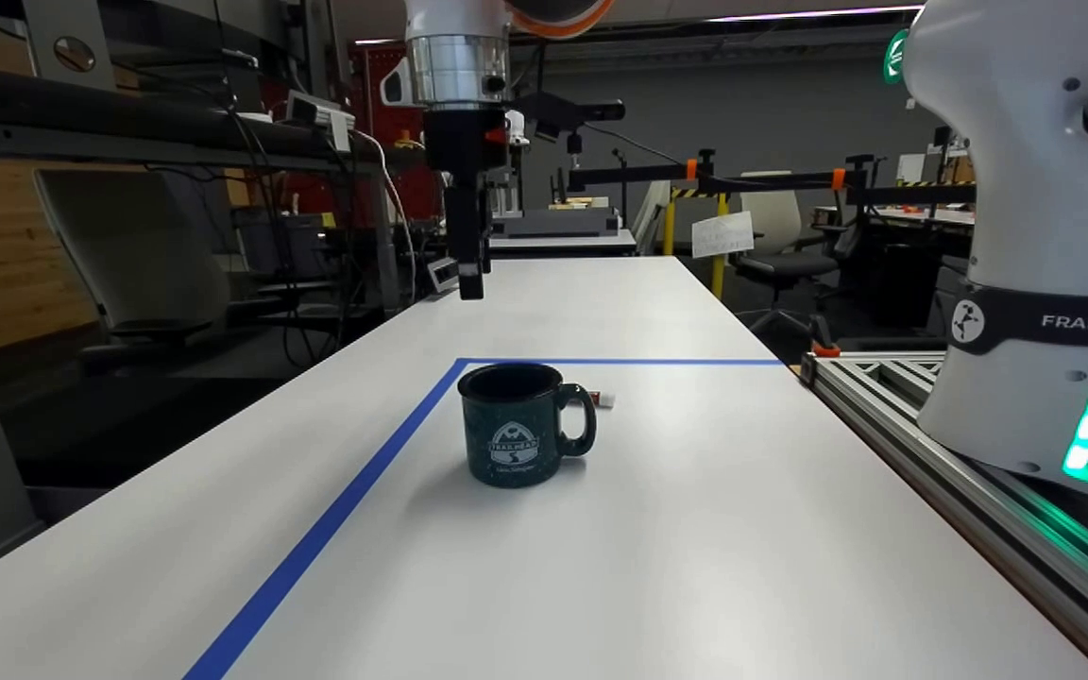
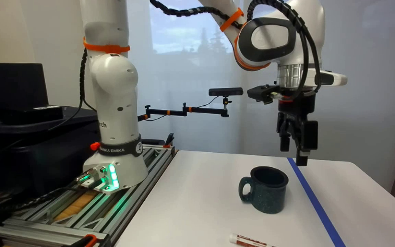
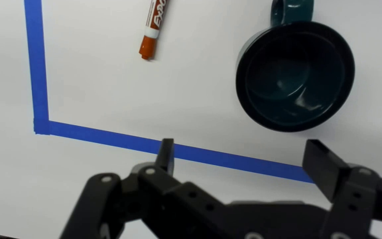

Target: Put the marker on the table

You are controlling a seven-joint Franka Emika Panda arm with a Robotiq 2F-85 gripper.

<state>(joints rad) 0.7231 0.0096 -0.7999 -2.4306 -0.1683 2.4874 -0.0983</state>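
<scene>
Claw (image 3: 239, 151) well apart from marker (image 3: 154, 29)

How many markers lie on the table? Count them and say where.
1. The marker lies on the table, beside the mug, apart from it, inside the corner of blue tape. No other shows.

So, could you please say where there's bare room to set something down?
The table looks bare on the logo side of the mug, between the blue tape and metal frame, and just outside the tape. It is mostly bare inside the tape corner, around mug and marker.
</scene>
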